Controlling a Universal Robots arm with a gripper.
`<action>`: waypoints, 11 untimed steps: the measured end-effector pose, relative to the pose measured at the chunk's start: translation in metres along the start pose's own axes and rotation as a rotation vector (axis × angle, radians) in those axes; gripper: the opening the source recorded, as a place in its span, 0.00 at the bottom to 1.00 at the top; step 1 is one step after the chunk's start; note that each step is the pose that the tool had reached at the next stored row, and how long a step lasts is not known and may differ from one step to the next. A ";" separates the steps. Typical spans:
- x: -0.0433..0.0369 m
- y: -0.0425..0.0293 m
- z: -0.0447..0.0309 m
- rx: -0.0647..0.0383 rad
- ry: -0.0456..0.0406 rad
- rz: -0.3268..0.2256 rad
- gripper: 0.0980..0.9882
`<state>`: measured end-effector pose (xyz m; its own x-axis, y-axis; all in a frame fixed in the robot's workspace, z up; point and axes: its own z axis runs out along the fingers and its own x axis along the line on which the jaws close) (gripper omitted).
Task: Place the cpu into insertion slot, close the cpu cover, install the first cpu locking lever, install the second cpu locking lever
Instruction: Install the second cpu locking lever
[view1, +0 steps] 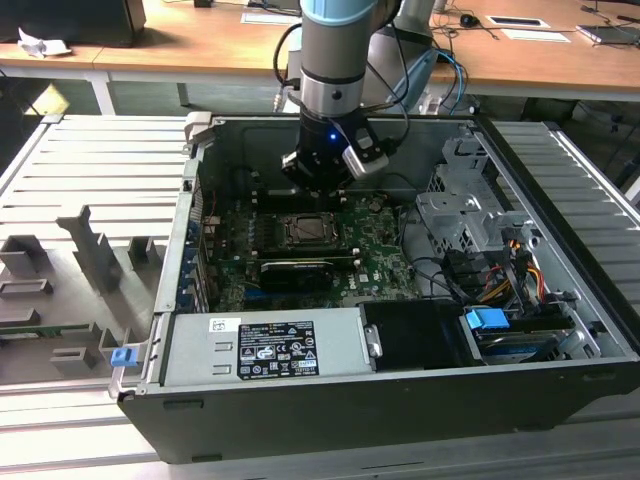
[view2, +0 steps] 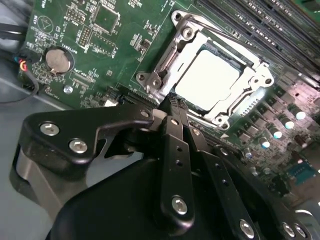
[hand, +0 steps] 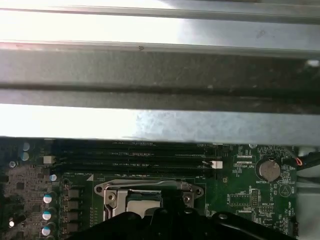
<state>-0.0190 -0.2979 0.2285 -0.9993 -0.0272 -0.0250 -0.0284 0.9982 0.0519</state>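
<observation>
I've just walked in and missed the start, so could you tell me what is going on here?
A single robot arm is working inside an open computer case, its gripper down at the motherboard's processor socket. In the second wrist view the cpu already sits in the insertion slot, and the cpu cover lies closed around it. The fingertips are together at the edge of the cover, holding nothing.

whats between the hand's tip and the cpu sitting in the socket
In the second wrist view, the cpu cover's near frame edge lies between the hand and the cpu.
</observation>
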 end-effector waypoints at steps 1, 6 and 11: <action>-0.0001 0.0002 -0.0032 0.000 0.0000 0.000 0.01; 0.0000 -0.0020 -0.0050 0.000 -0.0001 0.000 0.01; 0.0002 -0.0085 -0.0054 0.000 0.0000 0.000 0.01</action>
<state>-0.0190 -0.3066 0.2334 -0.9993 -0.0269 -0.0250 -0.0282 0.9982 0.0524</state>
